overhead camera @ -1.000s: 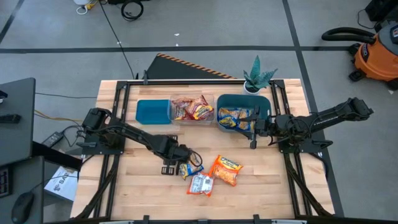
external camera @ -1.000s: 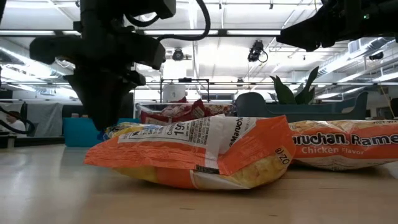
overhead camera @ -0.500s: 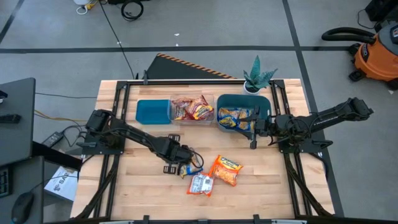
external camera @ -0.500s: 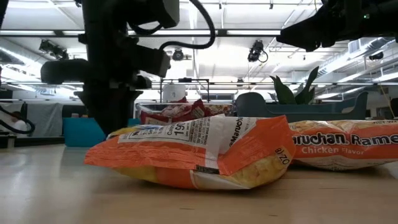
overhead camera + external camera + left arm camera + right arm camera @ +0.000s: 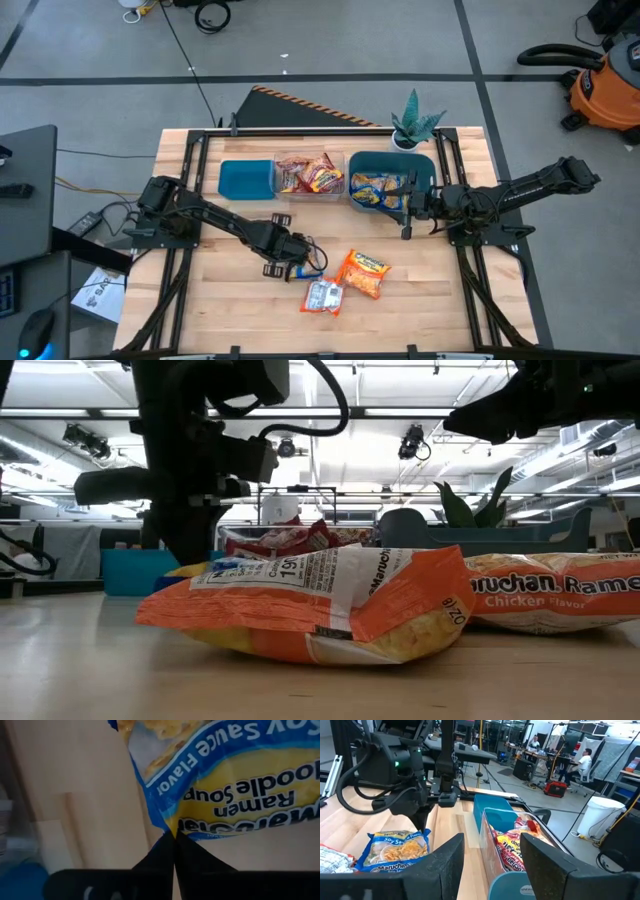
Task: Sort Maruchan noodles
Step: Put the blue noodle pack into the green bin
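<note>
A yellow-and-blue noodle packet (image 5: 235, 780) lies on the wooden table left of centre, and my left gripper (image 5: 296, 261) is shut on its edge. To its right lie an orange packet (image 5: 365, 273) and a silvery-white packet with red print (image 5: 322, 296). Red packets fill the clear bin (image 5: 309, 173), and yellow-and-blue ones lie in the large teal bin (image 5: 390, 180). My right gripper (image 5: 405, 208) stands open at that bin's near right side, holding nothing. My left gripper pinches the yellow-and-blue packet's blue edge (image 5: 170, 826) between its two fingertips, at the end toward the table's left. The fingers come down from above at a slant. The rest of the packet (image 5: 395, 851) lies on the table.
A small teal bin (image 5: 246, 179) stands left of the clear one along the far side. A potted plant (image 5: 415, 125) stands behind the large teal bin. The near part of the table (image 5: 220, 310) is bare wood. People sit far off in the room.
My left gripper has come down a little toward the yellow-and-blue packet and has shut on its edge. The packet has stayed on the table.
</note>
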Available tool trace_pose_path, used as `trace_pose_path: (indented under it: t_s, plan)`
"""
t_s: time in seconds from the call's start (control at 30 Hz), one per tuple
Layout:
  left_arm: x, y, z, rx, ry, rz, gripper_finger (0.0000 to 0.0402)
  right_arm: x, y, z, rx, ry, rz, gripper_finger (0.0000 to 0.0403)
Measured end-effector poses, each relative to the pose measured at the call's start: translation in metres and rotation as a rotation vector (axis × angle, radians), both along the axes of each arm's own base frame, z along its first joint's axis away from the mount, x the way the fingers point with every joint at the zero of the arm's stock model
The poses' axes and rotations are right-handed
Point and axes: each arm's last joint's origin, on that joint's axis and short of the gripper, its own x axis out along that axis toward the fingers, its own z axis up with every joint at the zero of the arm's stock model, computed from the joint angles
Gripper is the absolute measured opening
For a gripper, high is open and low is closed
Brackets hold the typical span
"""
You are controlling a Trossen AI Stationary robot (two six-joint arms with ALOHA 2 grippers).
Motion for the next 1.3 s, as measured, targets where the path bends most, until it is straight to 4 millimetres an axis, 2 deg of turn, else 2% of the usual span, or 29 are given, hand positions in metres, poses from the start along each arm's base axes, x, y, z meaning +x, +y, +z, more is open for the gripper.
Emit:
trace_pose_path:
  t_s: [0.17,0.37,0.53,0.83,1.3]
  plan:
    - [-0.003,0.002,0.018,0.031,-0.062,-0.001,0.0007,0.000,0.000,0.000,0.000,-0.002,0.000,0.0199]
    - [-0.004,0.007,0.052,0.059,-0.235,0.017,0.0004,0.000,0.000,0.000,0.001,-0.004,0.000,0.0199]
    - [-0.004,0.011,0.071,0.072,-0.343,0.014,0.0003,0.000,0.000,0.000,0.003,-0.005,0.000,0.0199]
    - [0.008,0.020,0.082,0.060,-0.463,-0.038,0.0002,0.000,0.000,0.000,0.003,-0.005,0.000,0.0199]
    - [0.032,0.051,0.099,0.075,-0.690,-0.047,0.0003,0.000,0.000,0.000,-0.002,-0.004,0.000,0.0199]
